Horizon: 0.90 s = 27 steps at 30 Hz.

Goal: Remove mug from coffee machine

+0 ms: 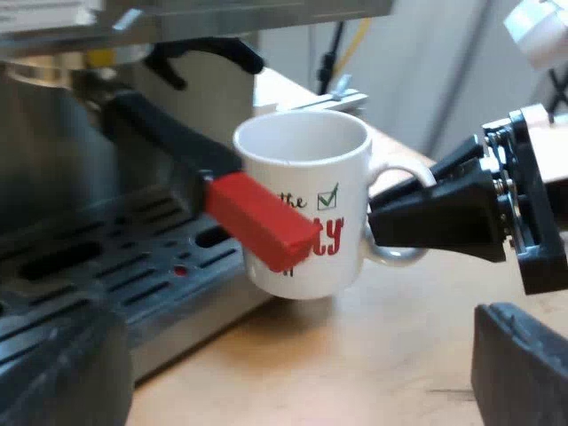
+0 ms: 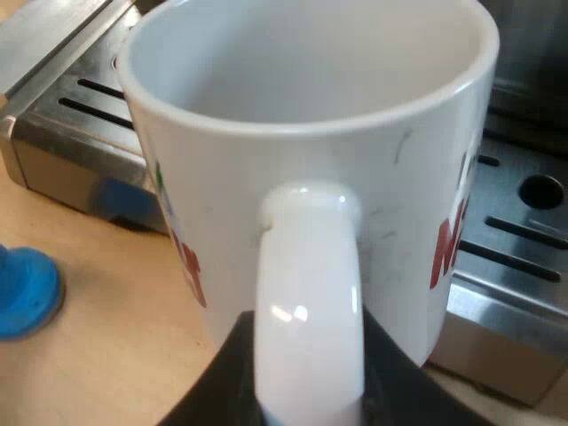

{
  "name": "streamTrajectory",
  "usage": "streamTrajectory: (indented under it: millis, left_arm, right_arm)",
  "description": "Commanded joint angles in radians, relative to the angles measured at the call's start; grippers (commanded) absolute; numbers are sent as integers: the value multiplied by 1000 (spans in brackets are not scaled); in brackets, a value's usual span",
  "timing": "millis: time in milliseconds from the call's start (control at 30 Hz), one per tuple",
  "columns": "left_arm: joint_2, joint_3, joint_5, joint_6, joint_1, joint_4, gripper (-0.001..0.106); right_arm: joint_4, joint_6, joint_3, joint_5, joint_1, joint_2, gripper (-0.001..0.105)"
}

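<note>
The right jaws were clamped on the handle of the mug (image 1: 302,204), which was just off the edge of the drip tray (image 1: 106,266), over the counter (image 1: 355,364). The holder's red handle end (image 1: 262,222) lay close against the mug's side. A sideways swing would likely knock it and twist the mug in that thin grip. The left jaws stood apart, holding nothing.

glossy ceramic mug (image 1: 302,177), brushed metal drip tray (image 1: 115,275), smooth wooden table (image 1: 355,355).
</note>
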Motion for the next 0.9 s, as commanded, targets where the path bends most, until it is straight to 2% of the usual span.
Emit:
streamTrajectory:
  millis: [33, 233, 433, 733, 900]
  left_arm:
    - [2, -18, 18, -22, -4, -20, 79]
    - [2, -42, 19, -22, -16, -35, 79]
    - [2, -77, 19, -22, -111, -35, 79]
    - [2, -77, 19, -22, -199, -33, 79]
    - [2, -77, 19, -22, -237, -33, 79]
  right_arm:
    - [39, -3, -13, 15, 0, -66, 0]
    - [148, 5, -13, 12, 0, -175, 0]
    - [220, 55, -13, 12, 0, -277, 0]
    - [358, 58, -13, 12, 0, -416, 0]
    - [460, 134, -13, 12, 0, -499, 0]
